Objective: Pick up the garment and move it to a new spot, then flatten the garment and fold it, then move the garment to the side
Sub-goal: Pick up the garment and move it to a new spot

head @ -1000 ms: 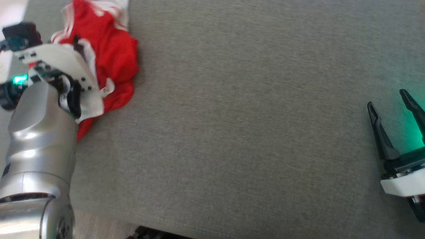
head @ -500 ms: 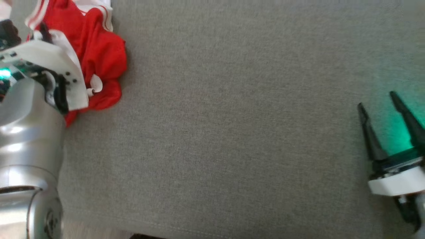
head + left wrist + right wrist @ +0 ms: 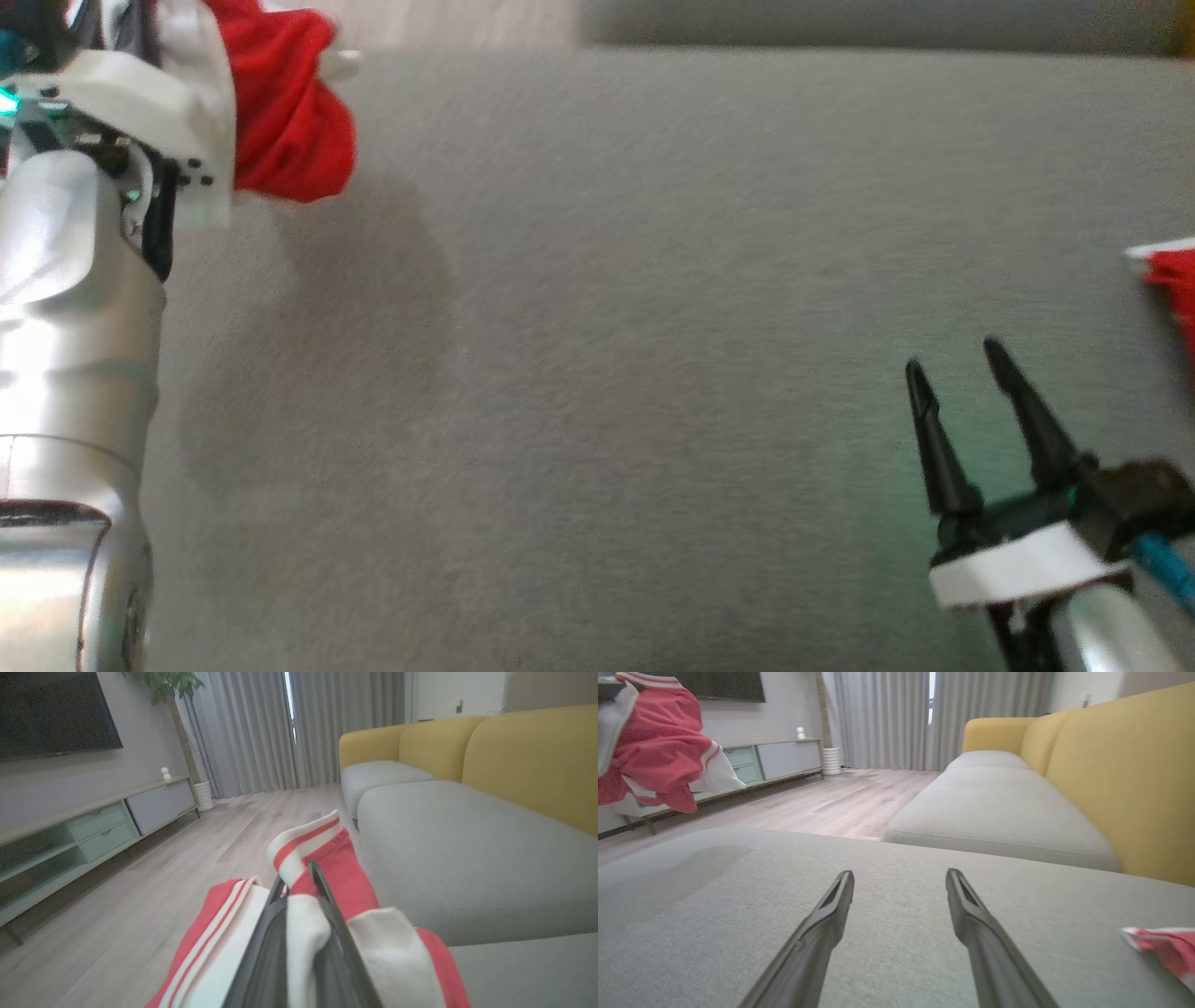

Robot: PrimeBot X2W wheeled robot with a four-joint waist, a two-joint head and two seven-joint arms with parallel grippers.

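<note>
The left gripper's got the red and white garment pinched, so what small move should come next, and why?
Probably swing the left gripper toward the middle of the grey cushion, jaws shut. The garment hangs bunched above the cushion's far left corner, its shadow below it, and the right gripper stands open over the cushion's right side.

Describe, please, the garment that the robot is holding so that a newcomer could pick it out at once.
Find the wide grey cushion by the yellow-backed sofa. Over its left side hangs the garment, bunched red fabric with white striped trim, clamped in the jaws of the left gripper. Unlike the red-and-white cloth lying on the cushion by the right gripper, it is held up in the air.
</note>
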